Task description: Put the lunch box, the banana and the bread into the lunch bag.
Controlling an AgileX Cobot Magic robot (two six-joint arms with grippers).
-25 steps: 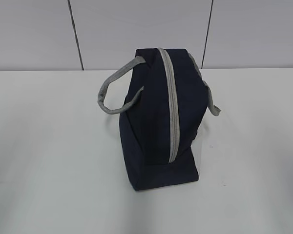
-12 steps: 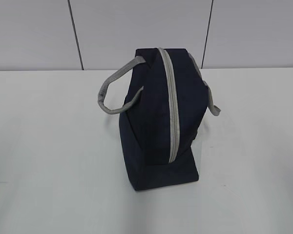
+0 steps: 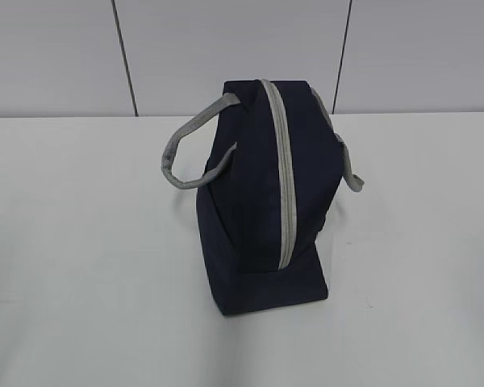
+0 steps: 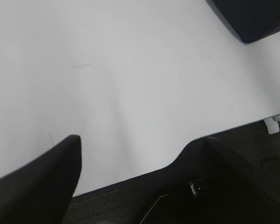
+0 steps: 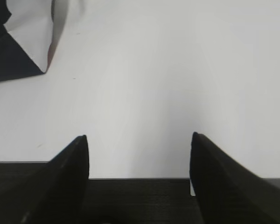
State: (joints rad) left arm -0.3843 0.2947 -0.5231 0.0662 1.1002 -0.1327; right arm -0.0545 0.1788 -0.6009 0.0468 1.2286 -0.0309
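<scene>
**Lunch bag zipped on the table, both grippers parked at the near edge**

From my remote seat, the biggest thing I see is the white table (image 3: pixel 81 242), filling the exterior view from the 9 o'clock side across to 3 o'clock, with a grey panelled wall (image 3: pixel 56 56) behind it at 12 o'clock.

The lunch bag (image 3: pixel 250 201) sits near the middle of the table, slightly toward 12 o'clock. It is navy, boxy, and its grey zipper (image 3: pixel 284 177) runs in one closed line from the 12 o'clock end down toward 6 o'clock. One grey handle (image 3: pixel 181 153) loops out at 9 o'clock; the other handle (image 3: pixel 347 161) hangs down the side at 3 o'clock. I cannot see the lunch box, the banana or the bread in any view.

In the left wrist view, the left gripper (image 4: pixel 140 177) hangs over the table's near edge, its dark fingers spread wide with nothing between them; a navy corner of the bag shows at 1 o'clock, well apart from the fingers.

In the right wrist view, the right gripper (image 5: pixel 139 154) likewise has its fingers apart and holds nothing, hovering over the table edge. The bag's navy corner and a white side panel (image 5: pixel 30 35) appear at 10 o'clock, well clear of it.
</scene>
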